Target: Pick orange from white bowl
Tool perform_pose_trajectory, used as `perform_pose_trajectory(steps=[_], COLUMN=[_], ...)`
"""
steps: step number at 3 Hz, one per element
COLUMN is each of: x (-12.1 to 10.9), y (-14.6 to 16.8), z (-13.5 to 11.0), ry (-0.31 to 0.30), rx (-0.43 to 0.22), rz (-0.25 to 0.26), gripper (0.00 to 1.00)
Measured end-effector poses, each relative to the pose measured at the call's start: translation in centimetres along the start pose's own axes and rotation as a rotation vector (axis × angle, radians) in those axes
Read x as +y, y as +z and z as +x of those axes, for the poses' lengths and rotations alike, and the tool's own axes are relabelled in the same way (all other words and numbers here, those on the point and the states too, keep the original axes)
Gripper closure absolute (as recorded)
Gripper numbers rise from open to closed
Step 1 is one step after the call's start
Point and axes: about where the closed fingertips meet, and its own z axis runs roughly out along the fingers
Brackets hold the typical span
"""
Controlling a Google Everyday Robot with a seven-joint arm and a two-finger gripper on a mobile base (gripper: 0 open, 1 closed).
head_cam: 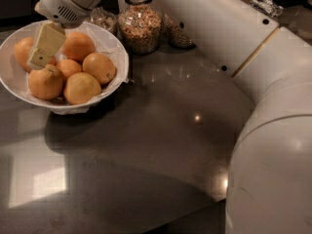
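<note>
While the dark counter (146, 155) lies nearest, with the robot's white arm (273, 130) filling the right side, the white bowl (14, 89) sits on it at the far left. 6 fruits lie inside, a paler yellowish fruit (82, 87) at the near rim. The orange (22, 52) rests against the bowl's left wall, partly hidden. The gripper (39, 57) hangs over the bowl, its pale tip down at the orange's right flank. I cannot tell how wide it stands or whether it grips anything. Beyond the bowl stands a glass jar (140, 26) of mixed grains.
</note>
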Motion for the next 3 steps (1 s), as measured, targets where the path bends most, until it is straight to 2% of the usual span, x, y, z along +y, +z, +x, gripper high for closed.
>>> perform_pose_trajectory(steps=[2,3], x=[0.4,-0.3], y=[2.6,4.2], z=[-0.1,0.1], ry=[0.050,0.062], rx=[0.046,0.072], rz=[-0.066,-0.082], gripper=[0.12,0.17])
